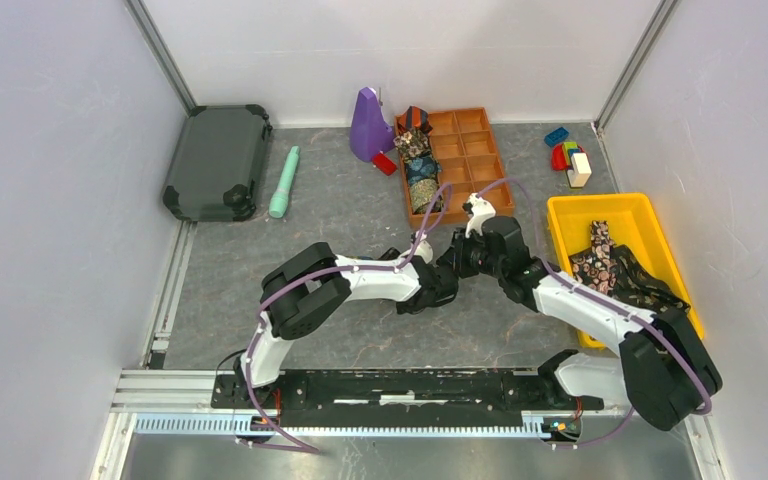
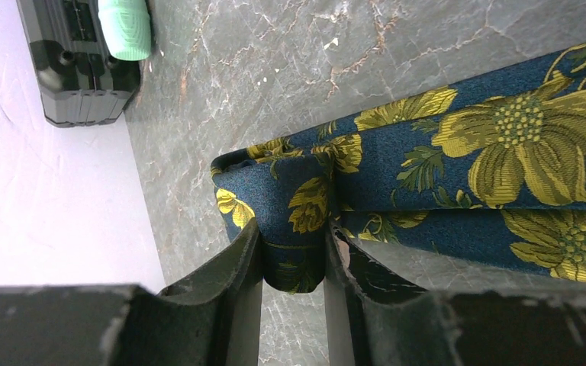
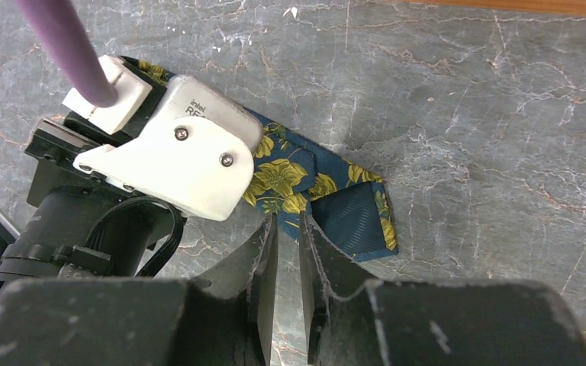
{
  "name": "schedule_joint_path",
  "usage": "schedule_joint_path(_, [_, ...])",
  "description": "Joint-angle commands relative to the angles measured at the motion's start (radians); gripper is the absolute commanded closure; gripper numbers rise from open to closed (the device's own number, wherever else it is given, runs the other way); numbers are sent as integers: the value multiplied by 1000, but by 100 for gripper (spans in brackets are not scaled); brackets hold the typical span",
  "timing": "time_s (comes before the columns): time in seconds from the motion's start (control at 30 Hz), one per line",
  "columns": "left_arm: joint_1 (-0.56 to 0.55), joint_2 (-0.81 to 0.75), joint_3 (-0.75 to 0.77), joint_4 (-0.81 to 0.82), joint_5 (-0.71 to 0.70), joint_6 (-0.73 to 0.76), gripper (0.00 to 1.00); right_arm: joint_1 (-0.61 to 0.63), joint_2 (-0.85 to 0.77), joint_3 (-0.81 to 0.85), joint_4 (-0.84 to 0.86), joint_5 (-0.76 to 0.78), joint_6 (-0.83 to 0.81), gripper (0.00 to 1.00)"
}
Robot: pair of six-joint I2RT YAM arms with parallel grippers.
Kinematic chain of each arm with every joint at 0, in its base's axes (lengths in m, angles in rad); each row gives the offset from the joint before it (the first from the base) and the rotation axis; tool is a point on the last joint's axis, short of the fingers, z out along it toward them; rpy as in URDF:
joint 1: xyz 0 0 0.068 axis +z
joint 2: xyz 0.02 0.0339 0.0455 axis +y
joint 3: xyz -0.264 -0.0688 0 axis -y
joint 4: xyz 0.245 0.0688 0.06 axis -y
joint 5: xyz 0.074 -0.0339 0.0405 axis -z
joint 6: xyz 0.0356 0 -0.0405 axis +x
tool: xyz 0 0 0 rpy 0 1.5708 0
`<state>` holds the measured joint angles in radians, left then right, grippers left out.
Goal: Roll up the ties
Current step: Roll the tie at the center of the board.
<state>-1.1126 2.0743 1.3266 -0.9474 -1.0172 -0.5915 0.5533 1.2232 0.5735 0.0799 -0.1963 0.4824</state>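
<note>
My left gripper [image 2: 294, 236] is pinching a folded end of the navy-and-gold floral tie [image 2: 458, 160]. The tie's length is running off to the right of the fingers across the grey marbled table [image 2: 275, 69]. Ahead and to the left, tabletop is reaching up to the black case [image 2: 76, 76] and the mint stick [image 2: 126, 27]. My right gripper [image 3: 286, 225] is standing nearly closed at the tie's other folded edge, and I cannot tell whether it is gripping. Beyond it, tabletop is stretching to the orange tray [image 3: 503, 6].

Grey marbled surface [image 1: 360, 335]. Far-left corner: black case [image 1: 218, 162], mint-green stick [image 1: 284, 182] beside it. Far edge: purple object [image 1: 369, 125], orange compartment tray [image 1: 473, 146]. Far-right corner: toy blocks [image 1: 569, 157]. Right edge: yellow bin [image 1: 600, 203]. Centre: navy-gold tie [image 3: 305, 187].
</note>
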Motion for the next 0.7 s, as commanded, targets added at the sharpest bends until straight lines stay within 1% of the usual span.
schedule_joint_path(0.0, [-2, 21, 46, 105, 124, 24, 69, 13, -35, 1, 6, -23, 1, 78])
schedule_joint_path(0.03, [-1, 18, 48, 104, 125, 26, 67, 11, -38, 2, 3, -23, -2, 78])
schedule_joint_path(0.1, [-2, 12, 54, 104, 135, 36, 59, 10, -42, 11, -4, -20, -3, 78])
schedule_joint_path(0.3, [0, -19, 73, 95, 161, 67, 46, -11, -42, 80, -56, -15, -25, 77])
schedule_joint_path(0.67, [7, -106, 102, 75, 195, 99, 28, -29, -32, 211, -149, 5, -63, 76])
